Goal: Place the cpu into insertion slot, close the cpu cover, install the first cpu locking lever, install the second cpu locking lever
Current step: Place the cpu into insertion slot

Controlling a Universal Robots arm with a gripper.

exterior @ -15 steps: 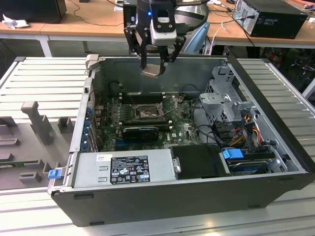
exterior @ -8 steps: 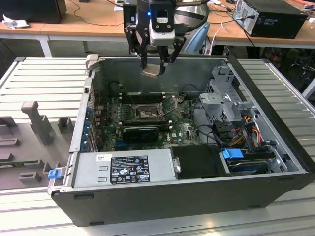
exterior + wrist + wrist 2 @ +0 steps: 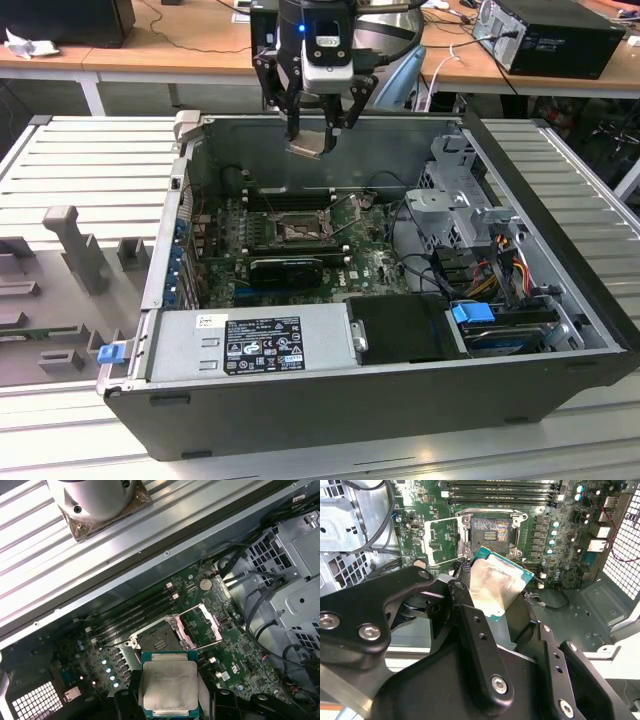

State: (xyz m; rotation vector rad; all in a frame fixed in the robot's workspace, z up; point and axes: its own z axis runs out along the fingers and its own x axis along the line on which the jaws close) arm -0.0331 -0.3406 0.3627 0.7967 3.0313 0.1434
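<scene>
One cpu (image 3: 169,682). One insertion slot (image 3: 156,639), with one cpu cover (image 3: 200,622) beside it. One tool (image 3: 313,130). One computer case (image 3: 300,410), with one grey power supply (image 3: 250,340) along its near wall and one long black card (image 3: 285,270) mid-board. One round coin cell (image 3: 204,584). Two blue tabs: one tab (image 3: 110,352) at the case's near corner on the exterior view's left, the other tab (image 3: 473,312) towards the near corner on the exterior view's right.
</scene>
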